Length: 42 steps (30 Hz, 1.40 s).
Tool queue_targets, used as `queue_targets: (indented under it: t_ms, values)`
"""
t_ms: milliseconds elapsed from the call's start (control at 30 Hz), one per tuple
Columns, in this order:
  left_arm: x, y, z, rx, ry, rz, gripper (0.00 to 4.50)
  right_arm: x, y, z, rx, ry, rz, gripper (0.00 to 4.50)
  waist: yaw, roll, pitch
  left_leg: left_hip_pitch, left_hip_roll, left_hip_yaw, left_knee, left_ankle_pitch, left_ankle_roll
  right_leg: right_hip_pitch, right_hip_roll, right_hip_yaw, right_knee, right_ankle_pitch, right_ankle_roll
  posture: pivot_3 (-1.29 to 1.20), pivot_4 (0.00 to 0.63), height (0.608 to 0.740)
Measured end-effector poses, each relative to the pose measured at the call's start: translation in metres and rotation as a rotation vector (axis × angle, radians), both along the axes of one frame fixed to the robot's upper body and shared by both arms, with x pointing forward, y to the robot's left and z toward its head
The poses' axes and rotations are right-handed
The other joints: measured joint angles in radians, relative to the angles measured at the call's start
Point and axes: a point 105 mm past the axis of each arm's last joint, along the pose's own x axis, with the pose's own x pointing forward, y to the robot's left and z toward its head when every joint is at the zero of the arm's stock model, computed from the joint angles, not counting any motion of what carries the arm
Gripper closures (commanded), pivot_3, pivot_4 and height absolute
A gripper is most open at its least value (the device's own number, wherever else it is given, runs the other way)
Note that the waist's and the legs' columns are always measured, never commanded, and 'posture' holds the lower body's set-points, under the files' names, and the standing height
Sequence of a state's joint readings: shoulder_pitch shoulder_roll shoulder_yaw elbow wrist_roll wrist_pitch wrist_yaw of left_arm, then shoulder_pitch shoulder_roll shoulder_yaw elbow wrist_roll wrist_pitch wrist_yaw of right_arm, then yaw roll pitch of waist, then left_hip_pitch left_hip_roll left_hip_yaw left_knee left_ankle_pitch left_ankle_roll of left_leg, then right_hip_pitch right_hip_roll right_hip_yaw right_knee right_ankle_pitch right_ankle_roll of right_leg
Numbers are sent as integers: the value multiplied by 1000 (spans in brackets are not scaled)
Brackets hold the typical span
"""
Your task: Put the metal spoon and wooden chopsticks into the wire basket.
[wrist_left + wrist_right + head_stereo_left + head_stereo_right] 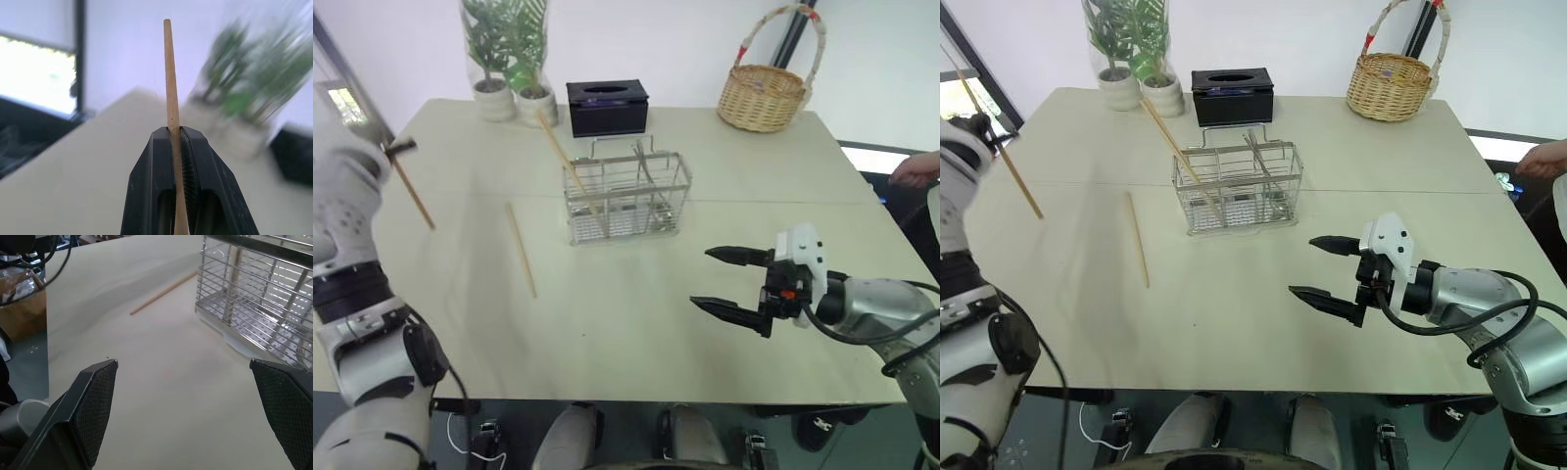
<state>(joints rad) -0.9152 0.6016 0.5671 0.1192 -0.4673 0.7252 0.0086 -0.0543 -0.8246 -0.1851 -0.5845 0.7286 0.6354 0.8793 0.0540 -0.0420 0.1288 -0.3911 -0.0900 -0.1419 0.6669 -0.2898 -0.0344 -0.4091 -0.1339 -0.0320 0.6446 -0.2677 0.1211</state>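
Black tissue box (607,107) behind wire basket (626,196)

Wire basket (626,199) mid-table; tissue box (607,107) behind it; one chopstick (521,249) lying to its left.

open end effector (188,416), wire basket (259,298), chopstick (164,293)

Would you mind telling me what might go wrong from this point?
1. The left gripper pinches its chopstick near the middle, but it may still swing or slip on the way to the wire basket.
2. A chopstick already leans out of the basket; the incoming one could knock it.
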Motion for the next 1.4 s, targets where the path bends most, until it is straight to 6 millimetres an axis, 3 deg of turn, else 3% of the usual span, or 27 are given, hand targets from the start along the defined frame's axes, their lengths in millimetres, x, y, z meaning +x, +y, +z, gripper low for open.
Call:
queue_targets:
  t_ms: [100, 167, 233, 400, 533, 700, 1100, 1233, 1400]
  values:
    - [-11, -35, 64, -29, -241, -167, 4434, 0, -1, 0, 1, 0, -4, 0, 2, 1, 0, 2, -1, 1, 0, 0, 0, 2, 0, 0, 0, 0, 1, 0, 150, 650]
    - [-11, -62, 82, -56, -320, -297, 4434, 0, -3, -1, 1, 5, -13, 0, 2, 4, -1, 2, -1, 1, 0, 1, 1, 2, 0, 0, 0, 0, 1, 0, 150, 650]
    - [-6, -87, 83, -63, -327, -398, 4434, 0, -3, -2, 2, 8, -18, 0, 1, 4, -1, 2, 0, 1, 0, 1, 2, 2, 0, 0, 1, 0, 1, 0, 150, 650]
    - [12, -146, 64, 0, -262, -584, 4434, 0, -5, -6, 20, 13, -56, 0, -15, 4, 0, 2, 0, 1, 0, 2, 3, 1, 0, 0, 1, 0, 1, 0, 150, 650]
    - [31, -177, 30, 24, -185, -664, 4434, -5, -6, -8, 24, 8, -98, 0, -16, 4, 0, 1, 0, 2, -1, 2, 3, 0, 0, 0, 1, 0, 1, 0, 150, 650]
    - [44, -194, -5, 84, -129, -680, 4434, -6, -6, 0, 32, -29, -150, 0, -13, 4, 0, 1, 0, 1, -1, 2, 3, 0, 0, 1, 1, 0, 1, 0, 150, 650]
    - [54, -220, -47, 157, -142, -679, 4434, -8, -16, 15, 55, -44, -213, 0, -14, 4, 0, 1, 0, 1, -1, 1, 4, 1, 0, 0, -1, 0, 1, 0, 150, 650]
    - [53, -220, -52, 174, -148, -671, 2990, -8, -16, 16, 67, -33, -220, 0, -13, 4, 0, 1, 0, 1, -1, 1, 4, 1, 0, 0, -1, 0, 1, 0, 150, 650]
    - [52, -218, -58, 170, -139, -668, 365, -6, -13, 25, 70, -55, -197, 0, -13, 4, 0, 1, 0, 1, -1, 1, 4, 1, 0, 0, -1, 0, 1, 0, 150, 650]
